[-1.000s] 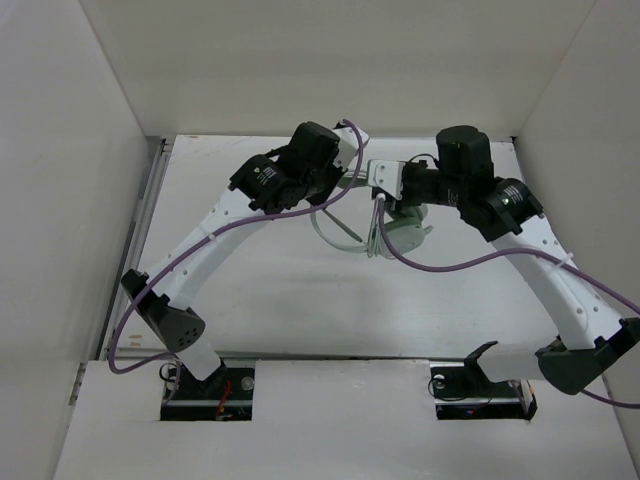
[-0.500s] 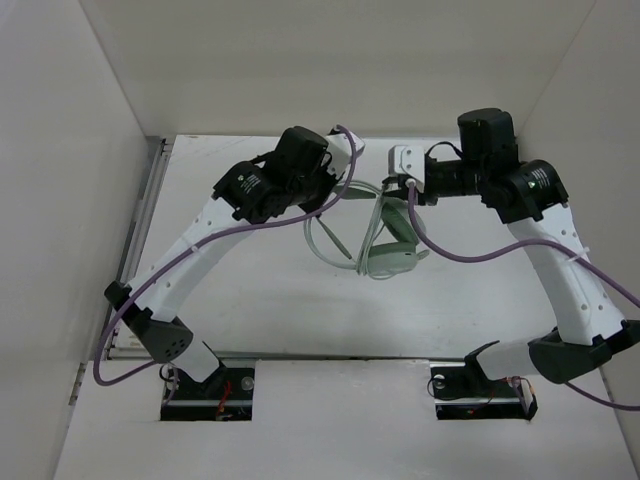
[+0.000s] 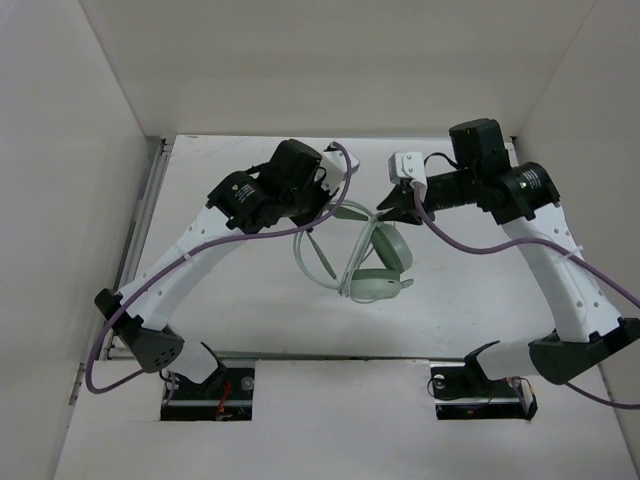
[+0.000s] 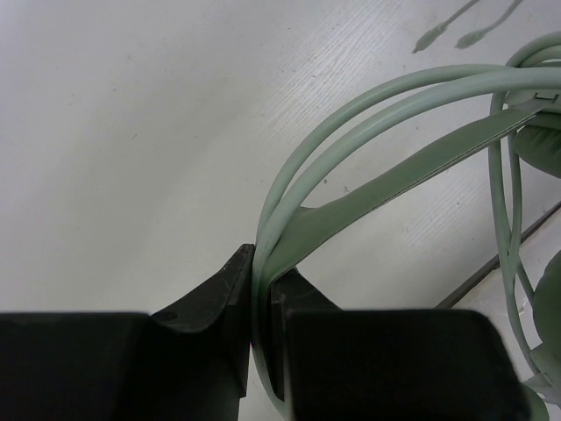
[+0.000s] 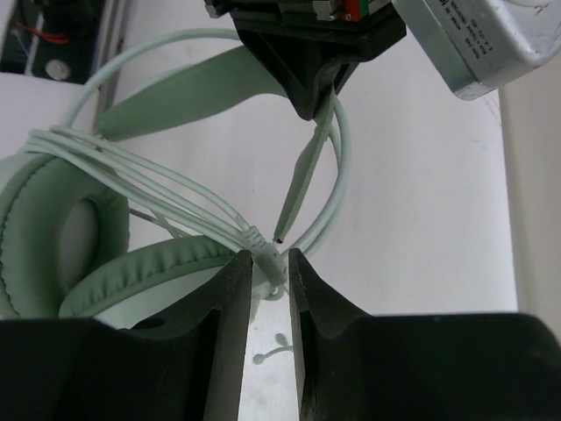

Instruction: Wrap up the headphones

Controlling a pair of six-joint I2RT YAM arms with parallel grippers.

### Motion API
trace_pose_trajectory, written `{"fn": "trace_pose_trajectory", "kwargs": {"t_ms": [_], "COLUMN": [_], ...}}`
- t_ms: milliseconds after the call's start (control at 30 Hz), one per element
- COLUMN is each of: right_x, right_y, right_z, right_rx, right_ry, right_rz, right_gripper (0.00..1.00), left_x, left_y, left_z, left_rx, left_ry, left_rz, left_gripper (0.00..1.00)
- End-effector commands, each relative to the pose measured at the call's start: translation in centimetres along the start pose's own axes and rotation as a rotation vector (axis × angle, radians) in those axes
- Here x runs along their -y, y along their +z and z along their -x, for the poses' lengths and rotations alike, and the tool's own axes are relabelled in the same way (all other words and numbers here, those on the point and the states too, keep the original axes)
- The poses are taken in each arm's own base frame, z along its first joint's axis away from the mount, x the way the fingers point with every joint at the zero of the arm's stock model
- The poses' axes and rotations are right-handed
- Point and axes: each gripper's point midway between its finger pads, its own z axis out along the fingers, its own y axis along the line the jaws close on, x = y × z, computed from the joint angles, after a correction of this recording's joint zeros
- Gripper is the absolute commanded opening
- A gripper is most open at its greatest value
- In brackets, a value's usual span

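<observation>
Headphones [image 3: 381, 270] hang over the table [image 3: 240, 300] between the left gripper [image 4: 261, 272] and right gripper [image 5: 265, 267], carried nearer the robot's bases than a second ago. The left clamps only the headband [image 4: 394, 180] (the right lets go of the wound cable by an ear cup [image 5: 53, 237]), so wrapping looks nearly done.

1. The table [image 3: 250, 320] is white, with a faint wood grain up close.
2. A metal rail [image 3: 148, 215] runs along its left edge.
3. The headphones [image 3: 376, 285] are over its middle; whether they touch it cannot be told.
</observation>
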Motion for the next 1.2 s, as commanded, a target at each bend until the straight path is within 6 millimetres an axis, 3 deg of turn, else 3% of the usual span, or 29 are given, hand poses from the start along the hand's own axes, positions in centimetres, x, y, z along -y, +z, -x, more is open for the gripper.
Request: {"fn": "trace_pose_trajectory", "kwargs": {"t_ms": [0,167,433,533,700,867,1167], "right_x": [-1.0,0.4,2.9,4.0,7.1,10.3,7.2], "right_y": [0.1,-0.4,-3.4,-3.9,-4.9,-8.8,-11.5], "right_z": [0.6,0.8,3.8,3.5,0.8,-2.2,-5.8], "right_rx": [0.082,0.166,0.324,0.344,0.396,0.513,0.512], "right_ry": [0.081,0.17,0.264,0.303,0.443,0.591,0.664], "right_rz": [0.052,0.014,-0.052,-0.101,-0.336,-0.682,-0.833], "right_gripper": [0.29,0.28,0.29,0.29,0.3,0.34,0.34], "left_x": [0.8,-0.3,-1.2,-1.7,-4.4,-8.1,-13.2], "left_y": [-2.6,-1.8,-0.2,1.1,5.2,10.5,18.9], "left_z": [2.7,1.9,0.9,0.6,-0.4,-0.8,-0.9], "left_rx": [0.138,0.116,0.088,0.08,0.074,0.103,0.086], "left_ry": [-0.037,-0.083,-0.149,-0.172,-0.302,-0.408,-0.594], "left_rz": [-0.054,-0.038,-0.035,-0.024,0.049,0.19,0.314], "left_gripper": [0.0,0.0,0.0,0.0,0.0,0.0,0.0]}}
